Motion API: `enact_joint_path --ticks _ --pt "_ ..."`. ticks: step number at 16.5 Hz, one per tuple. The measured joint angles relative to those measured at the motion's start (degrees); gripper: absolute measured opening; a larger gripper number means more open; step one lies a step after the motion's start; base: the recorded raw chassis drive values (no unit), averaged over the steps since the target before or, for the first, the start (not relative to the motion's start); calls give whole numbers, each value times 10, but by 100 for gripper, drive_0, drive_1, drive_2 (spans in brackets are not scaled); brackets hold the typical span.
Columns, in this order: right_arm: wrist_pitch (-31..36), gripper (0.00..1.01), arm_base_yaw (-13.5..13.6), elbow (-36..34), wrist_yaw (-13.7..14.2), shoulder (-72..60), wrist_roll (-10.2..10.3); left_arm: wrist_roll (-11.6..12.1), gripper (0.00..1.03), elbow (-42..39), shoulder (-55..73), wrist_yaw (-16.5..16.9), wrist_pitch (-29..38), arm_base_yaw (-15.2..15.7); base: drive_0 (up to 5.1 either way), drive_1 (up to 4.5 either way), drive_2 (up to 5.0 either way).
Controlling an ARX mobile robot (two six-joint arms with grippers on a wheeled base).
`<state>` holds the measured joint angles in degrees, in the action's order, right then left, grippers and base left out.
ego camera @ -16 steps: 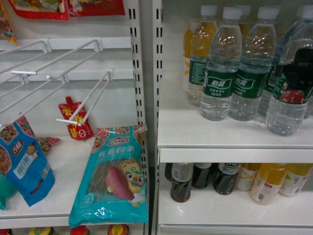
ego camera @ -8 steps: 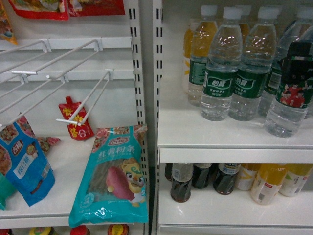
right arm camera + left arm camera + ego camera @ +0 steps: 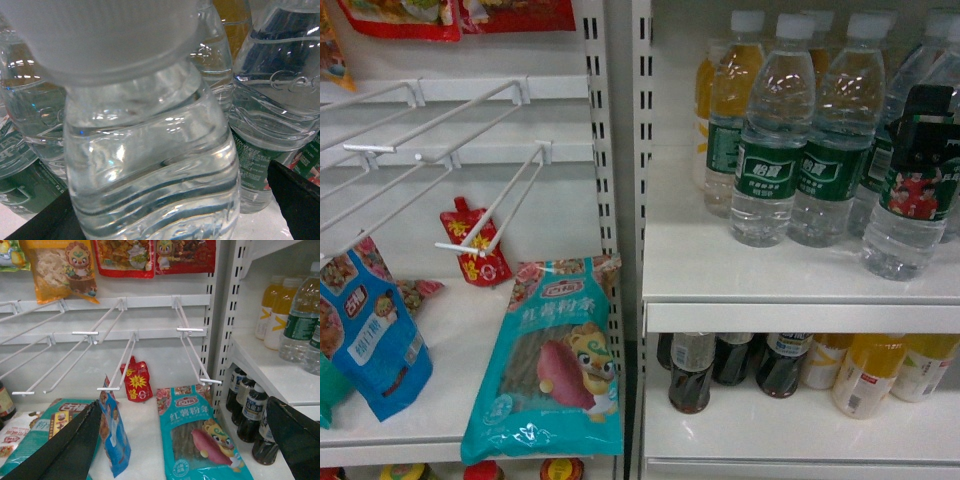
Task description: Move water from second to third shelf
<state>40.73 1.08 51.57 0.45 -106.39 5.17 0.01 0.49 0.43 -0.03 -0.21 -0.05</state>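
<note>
White store shelving (image 3: 790,275), slotted metal uprights (image 3: 641,150) between bays. Left bay: white back panel with wire peg hooks (image 3: 490,215), flat white shelf (image 3: 450,330) below. Even, bright lighting.

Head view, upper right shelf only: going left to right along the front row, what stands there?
Water bottle → second water bottle → the water with the red-shirted label, the right hand black at its upper part.
</note>
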Motion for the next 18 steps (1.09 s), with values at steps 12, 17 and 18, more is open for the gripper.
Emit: enact_joint_path --ticks 12,17,18 --pt "-25 98 -16 -89 -46 120 10 0 98 0 0 0 0 0 0 0 0" --pt "-34 98 -26 -208 -59 274 19 0 98 0 0 0 0 0 0 0 0" --pt "-41 98 -27 -228 -61 308 24 0 98 0 0 0 0 0 0 0 0"
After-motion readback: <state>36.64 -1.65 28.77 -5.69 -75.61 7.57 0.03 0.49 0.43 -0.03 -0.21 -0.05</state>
